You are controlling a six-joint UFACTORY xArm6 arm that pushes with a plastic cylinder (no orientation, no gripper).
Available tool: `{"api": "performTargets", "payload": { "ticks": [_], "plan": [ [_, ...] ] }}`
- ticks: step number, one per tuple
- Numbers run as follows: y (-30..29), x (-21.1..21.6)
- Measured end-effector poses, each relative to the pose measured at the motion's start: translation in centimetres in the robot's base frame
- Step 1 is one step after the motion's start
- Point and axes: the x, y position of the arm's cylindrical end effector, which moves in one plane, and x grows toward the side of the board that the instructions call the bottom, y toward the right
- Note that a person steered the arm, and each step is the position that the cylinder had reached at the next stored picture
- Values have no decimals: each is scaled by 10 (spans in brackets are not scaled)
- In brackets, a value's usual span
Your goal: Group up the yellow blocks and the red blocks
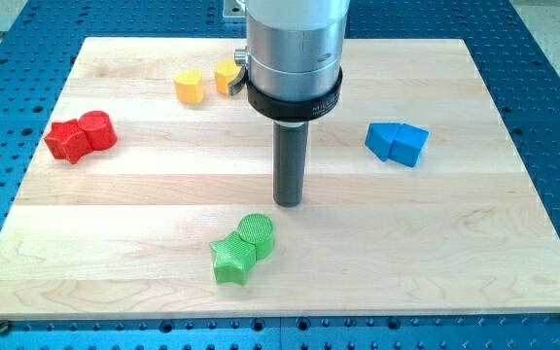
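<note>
Red star block (66, 141): lies flat at the tabletop's 9 o'clock edge, touching its red partner.
Red cylinder block (97, 129): upright, pressed against the star's 2 o'clock side.
Yellow heart-like block (190, 87): lies toward 11 o'clock, well apart from the reds, at their 2 o'clock.
Second yellow block (227, 75): just beside the first at its 2 o'clock, partly hidden, shape unclear.

Green blocks (242, 249) touching; blue blocks (397, 143) touching.
</note>
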Motion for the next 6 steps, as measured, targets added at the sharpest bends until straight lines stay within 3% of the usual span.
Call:
{"api": "performTargets", "payload": {
  "ticks": [3, 6],
  "plan": [
    [-19, 3],
    [3, -176]
  ]
}}
